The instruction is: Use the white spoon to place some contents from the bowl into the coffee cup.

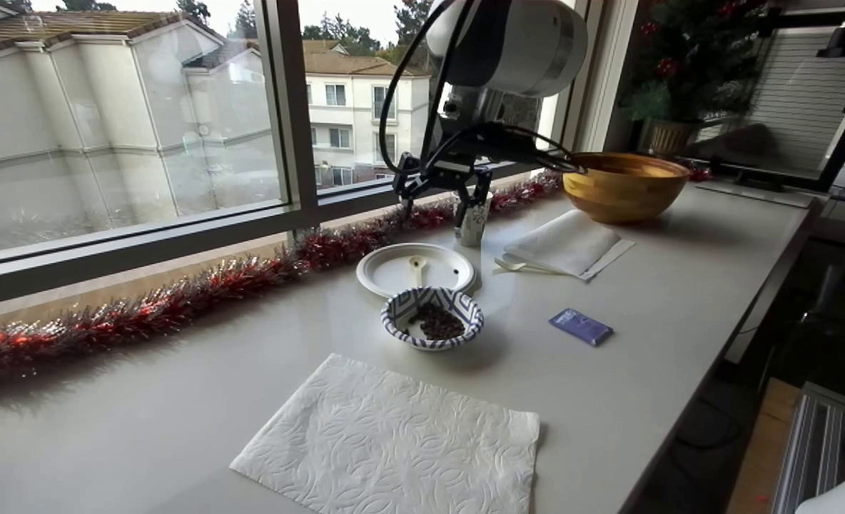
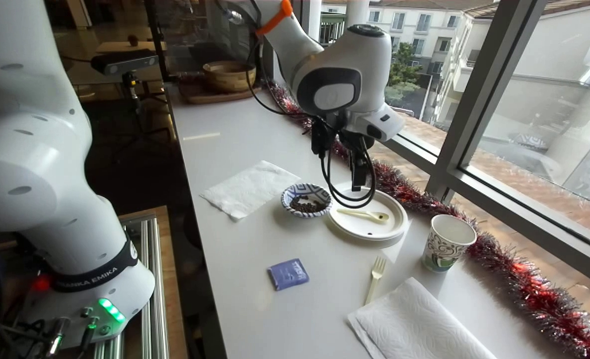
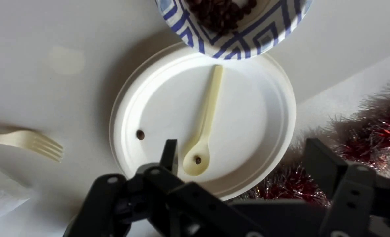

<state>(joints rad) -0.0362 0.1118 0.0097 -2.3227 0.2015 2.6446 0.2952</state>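
The pale cream-white spoon (image 1: 417, 268) (image 2: 365, 215) (image 3: 210, 110) lies on the white plate (image 1: 383, 277) (image 2: 351, 230) (image 3: 247, 98), one dark bean in its scoop. Its handle points toward the blue-and-white patterned bowl (image 1: 433, 343) (image 2: 301, 213) (image 3: 247, 42), beside the plate. The bowl holds dark brown beans, the contents (image 1: 442, 323) (image 2: 309, 205) (image 3: 219, 14). The coffee cup (image 1: 474, 227) (image 2: 444, 247), whitish with a leafy print, stands upright near the window; its inside looks bare. My gripper (image 1: 435, 210) (image 2: 347, 169) (image 3: 242, 144) is open and empty above the plate, fingers wide apart.
A loose bean (image 3: 140, 134) lies on the plate. A cream fork (image 2: 376, 274) lies by a folded napkin (image 2: 414, 319). A purple packet (image 2: 288, 273), a paper towel (image 1: 401, 435) and a wooden bowl (image 1: 626, 189) are on the table. Red tinsel (image 1: 251, 278) lines the window.
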